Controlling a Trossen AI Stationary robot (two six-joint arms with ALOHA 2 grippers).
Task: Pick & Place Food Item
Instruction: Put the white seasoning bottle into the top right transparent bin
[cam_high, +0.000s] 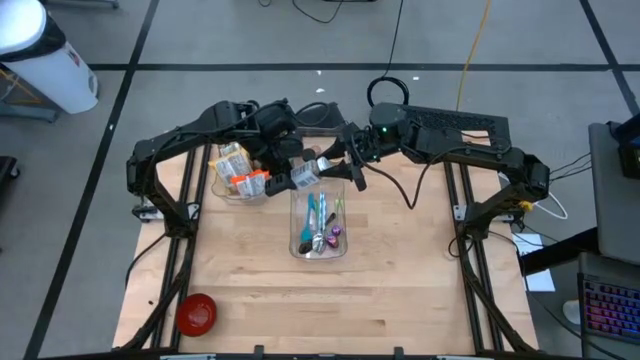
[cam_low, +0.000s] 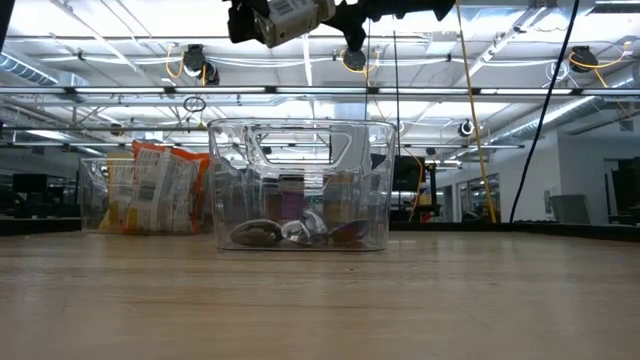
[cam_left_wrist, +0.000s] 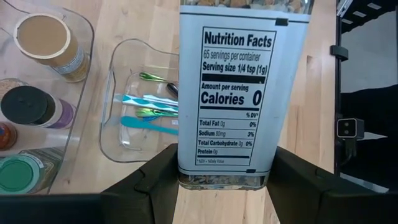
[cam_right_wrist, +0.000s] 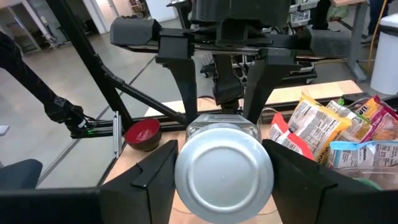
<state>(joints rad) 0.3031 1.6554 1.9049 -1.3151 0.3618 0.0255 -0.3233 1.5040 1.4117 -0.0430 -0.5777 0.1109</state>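
Note:
A clear spice jar (cam_left_wrist: 239, 93) with a white nutrition label and a silver round end (cam_right_wrist: 224, 173) is held in the air between both arms, above the far end of a clear utensil bin (cam_high: 318, 225). It also shows in the high view (cam_high: 306, 176) and at the top of the low view (cam_low: 290, 20). My left gripper (cam_left_wrist: 224, 180) is letting go of the jar. My right gripper (cam_right_wrist: 224, 177) comes from the table's right and is shut around the jar's silver end. My left gripper has the jar's two side walls (cam_left_wrist: 181, 168) between its two fingers, near one end. The fingers lie across the jar. The jar is lifted clear, roughly level, high above the utensil bin. My right gripper has a finger against each side of the jar's silver round end (cam_right_wrist: 186, 180). The fingers come level from the table's right and lie along the jar. The jar is clear of the table.
A clear bin of snack bags (cam_high: 240, 170) stands left of the utensil bin. A clear bin of lidded jars (cam_left_wrist: 37, 93) shows in the left wrist view. A red bowl (cam_high: 197, 313) sits at the near left corner. Bare wood lies near and right.

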